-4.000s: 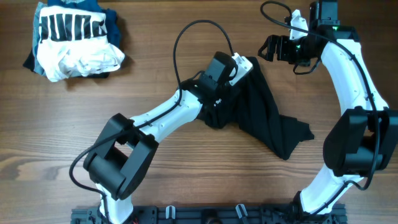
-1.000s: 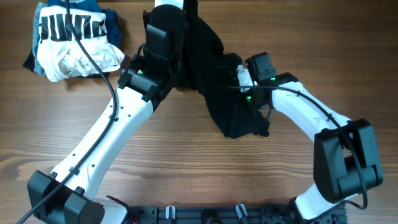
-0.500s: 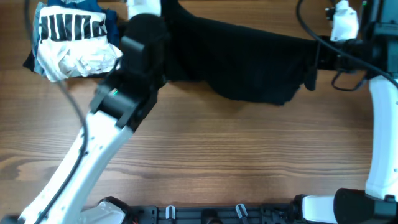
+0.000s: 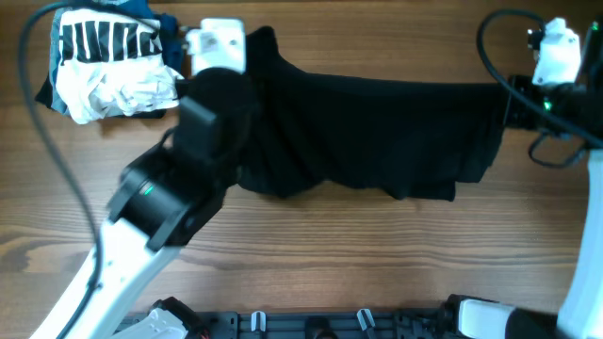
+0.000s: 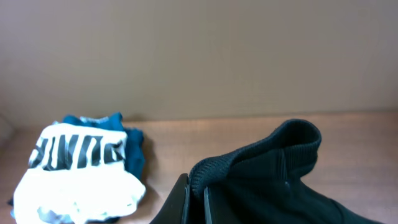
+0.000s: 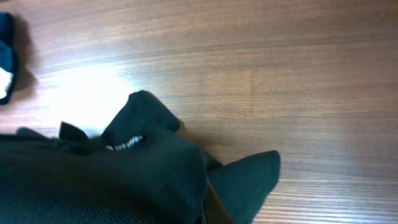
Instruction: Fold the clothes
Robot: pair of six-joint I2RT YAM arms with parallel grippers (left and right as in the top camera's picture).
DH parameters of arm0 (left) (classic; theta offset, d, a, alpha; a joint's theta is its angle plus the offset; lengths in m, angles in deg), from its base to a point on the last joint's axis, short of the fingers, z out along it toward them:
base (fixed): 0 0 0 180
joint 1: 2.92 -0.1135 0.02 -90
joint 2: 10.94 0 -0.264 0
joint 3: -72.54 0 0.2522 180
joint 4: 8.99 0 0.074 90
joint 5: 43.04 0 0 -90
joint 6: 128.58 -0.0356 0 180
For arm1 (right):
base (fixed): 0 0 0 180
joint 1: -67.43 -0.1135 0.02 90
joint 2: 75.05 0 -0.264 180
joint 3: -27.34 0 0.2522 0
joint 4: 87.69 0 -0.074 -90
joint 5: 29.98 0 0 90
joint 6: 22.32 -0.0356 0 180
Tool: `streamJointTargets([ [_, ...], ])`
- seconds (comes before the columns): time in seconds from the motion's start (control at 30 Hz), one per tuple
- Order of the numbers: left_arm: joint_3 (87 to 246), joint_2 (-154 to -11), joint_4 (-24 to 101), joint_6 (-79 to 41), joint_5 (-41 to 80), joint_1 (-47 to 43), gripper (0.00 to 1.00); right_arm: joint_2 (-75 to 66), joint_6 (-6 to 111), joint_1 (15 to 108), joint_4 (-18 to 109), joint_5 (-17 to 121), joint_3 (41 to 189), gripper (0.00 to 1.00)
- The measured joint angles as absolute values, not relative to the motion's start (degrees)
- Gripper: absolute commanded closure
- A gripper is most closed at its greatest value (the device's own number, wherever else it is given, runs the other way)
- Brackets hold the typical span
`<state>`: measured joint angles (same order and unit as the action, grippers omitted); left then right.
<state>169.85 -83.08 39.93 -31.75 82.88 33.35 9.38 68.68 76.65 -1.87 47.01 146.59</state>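
The clothes, a black shirt (image 4: 377, 132), hang stretched wide above the table between my two grippers. My left gripper (image 4: 252, 45) is shut on its left upper edge. In the left wrist view a ribbed black fold (image 5: 261, 158) is pinched between the jaws of the left gripper (image 5: 198, 194). My right gripper (image 4: 507, 102) is shut on the shirt's right edge. In the right wrist view black fabric (image 6: 124, 180) covers the right gripper (image 6: 205, 210), and a pointed corner (image 6: 249, 180) hangs past it. The lower hem sags toward the table's front.
A bundle of white and blue garments with a black-and-white striped print (image 4: 108, 61) lies at the table's back left, close to the left arm (image 4: 170, 188); it also shows in the left wrist view (image 5: 81, 168). Bare wood (image 4: 377, 264) lies in front of the shirt.
Over the last second the grippers pulled apart, spreading the bunched shirt wide. Since half a second ago the shirt has come lower and nearer the front, its hem hanging further down.
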Motion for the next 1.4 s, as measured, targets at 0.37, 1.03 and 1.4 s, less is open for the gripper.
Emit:
streamJointTargets([
  [0.37, 169.8, -103.8, 39.9, -26.3, 80.9, 31.3, 0.96, 36.2, 67.2, 76.6, 10.5, 45.9, 146.6, 0.96],
  [1.03, 169.8, -112.7, 34.9, -24.0, 75.3, 28.9, 0.96, 46.4, 59.0, 74.7, 16.3, 45.4, 137.5, 0.50],
  [1.4, 169.8, -112.7, 34.7, -24.0, 74.9, 28.9, 0.96, 45.7, 48.0, 73.8, 28.8, 55.2, 125.9, 0.52],
])
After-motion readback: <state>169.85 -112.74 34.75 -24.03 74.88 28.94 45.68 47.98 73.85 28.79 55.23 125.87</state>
